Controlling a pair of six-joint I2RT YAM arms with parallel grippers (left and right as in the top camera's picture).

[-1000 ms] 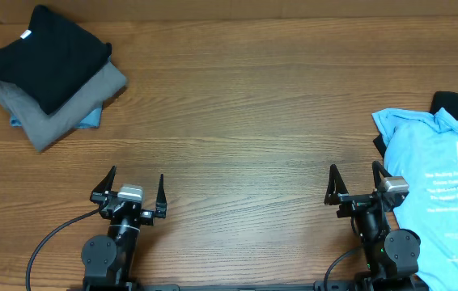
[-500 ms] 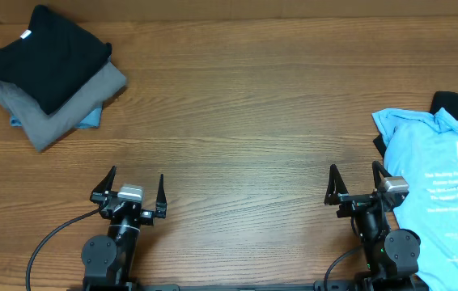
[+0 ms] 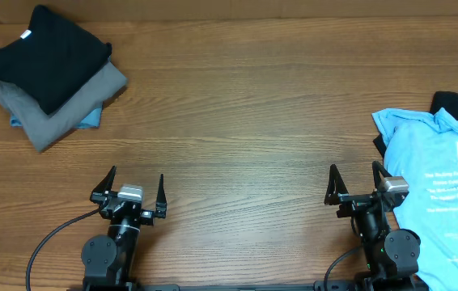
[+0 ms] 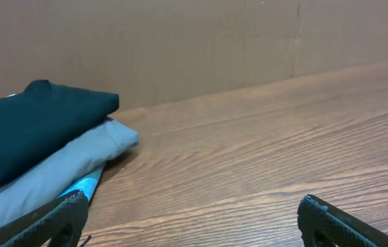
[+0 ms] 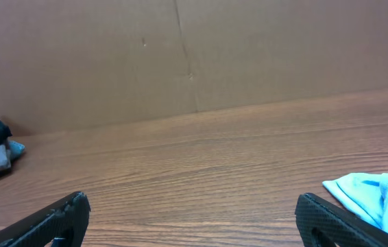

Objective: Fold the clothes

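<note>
Wooden counter fills the frame. We see the sky-blue T-shirt spread at the right edge, just beside our right hand, wide and empty. Our left hand, also wide, sits lower left, empty.

L tool & R tool wide open

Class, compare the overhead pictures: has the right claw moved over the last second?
No. The right claw sits in the same place, just left of the blue T-shirt, and is open as before.
</note>
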